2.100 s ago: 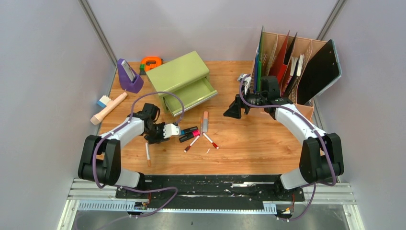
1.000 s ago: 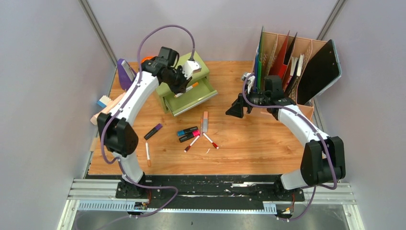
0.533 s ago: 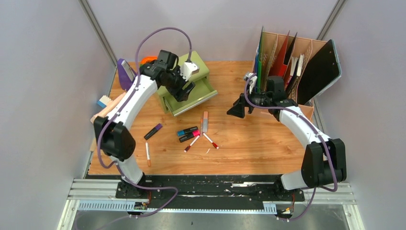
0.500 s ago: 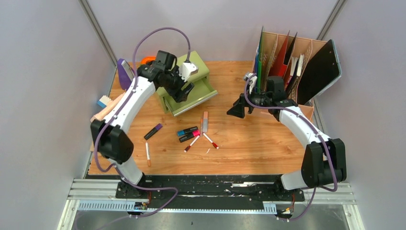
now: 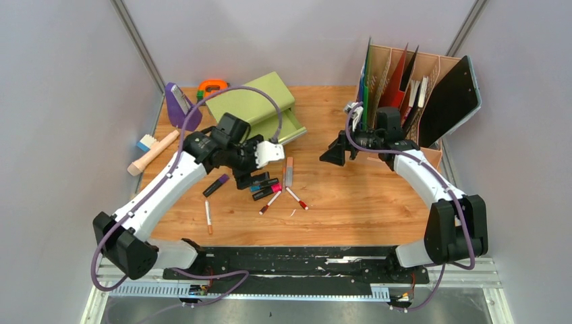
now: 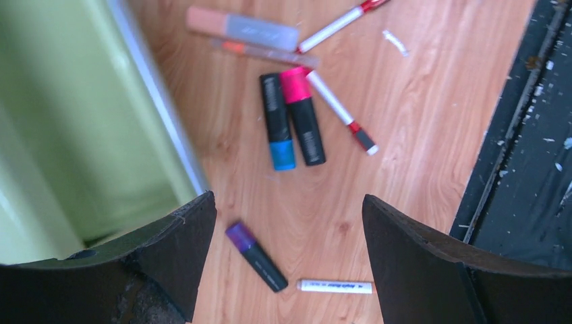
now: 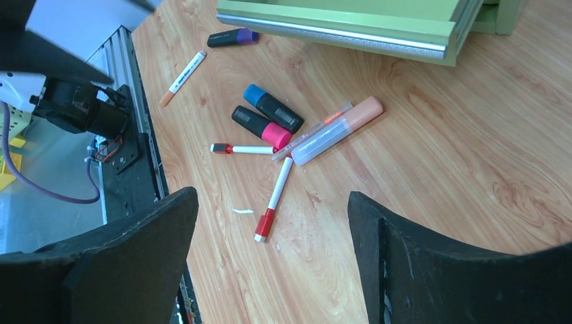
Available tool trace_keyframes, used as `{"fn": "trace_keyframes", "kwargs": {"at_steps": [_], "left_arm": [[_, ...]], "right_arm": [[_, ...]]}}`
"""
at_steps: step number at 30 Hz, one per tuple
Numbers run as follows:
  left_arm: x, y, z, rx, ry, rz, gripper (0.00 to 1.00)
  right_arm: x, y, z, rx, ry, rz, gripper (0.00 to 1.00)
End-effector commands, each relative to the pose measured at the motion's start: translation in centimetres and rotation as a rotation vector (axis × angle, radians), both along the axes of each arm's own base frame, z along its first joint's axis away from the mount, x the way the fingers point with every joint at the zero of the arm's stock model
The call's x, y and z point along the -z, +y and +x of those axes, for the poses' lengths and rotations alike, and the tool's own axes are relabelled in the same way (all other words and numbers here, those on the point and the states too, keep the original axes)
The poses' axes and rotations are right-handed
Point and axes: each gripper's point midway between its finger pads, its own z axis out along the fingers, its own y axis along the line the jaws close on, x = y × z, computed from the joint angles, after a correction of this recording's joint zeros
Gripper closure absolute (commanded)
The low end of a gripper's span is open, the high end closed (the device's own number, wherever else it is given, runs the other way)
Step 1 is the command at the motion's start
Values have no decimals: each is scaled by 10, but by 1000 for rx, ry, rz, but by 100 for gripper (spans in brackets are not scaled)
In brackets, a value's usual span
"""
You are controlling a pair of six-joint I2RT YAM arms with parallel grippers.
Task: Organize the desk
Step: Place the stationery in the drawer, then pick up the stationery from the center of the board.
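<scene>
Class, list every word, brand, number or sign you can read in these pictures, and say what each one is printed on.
No text here is legible.
White pen: dark print along the barrel, too blurred to read.
Peach-capped marker: faint print on the clear barrel, unreadable.
Blue-capped highlighter: pale label marks, too small to read.

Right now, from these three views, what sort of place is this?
Probably a robot test booth dressed as an office desk: an orange-brown wood-grain laminate tabletop, a tan wooden file rack holding coloured folders, a small olive-green drawer chest and loose markers, all enclosed by plain grey walls.
</scene>
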Motion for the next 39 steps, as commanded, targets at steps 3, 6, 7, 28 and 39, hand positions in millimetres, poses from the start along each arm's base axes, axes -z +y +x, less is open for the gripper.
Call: {"fn": "trace_keyframes", "kwargs": {"at_steps": [3, 6, 7, 28, 39], "left_arm": [[24, -61, -11, 287, -31, 23, 14], [40, -88, -11, 365, -46, 33, 14], [47, -102, -13, 398, -46, 34, 14], [183, -162, -10, 655, -63, 284, 27], [183, -170, -37, 659, 44, 251, 61]], "right_arm": [[-23, -20, 28, 117, -57, 12, 17], [-26, -43, 43, 240, -28, 26, 16], [-27, -50, 46, 268, -17, 35, 15], [-34, -98, 46, 403, -60, 107, 10], [-27, -100, 48, 410, -40, 116, 9]]}}
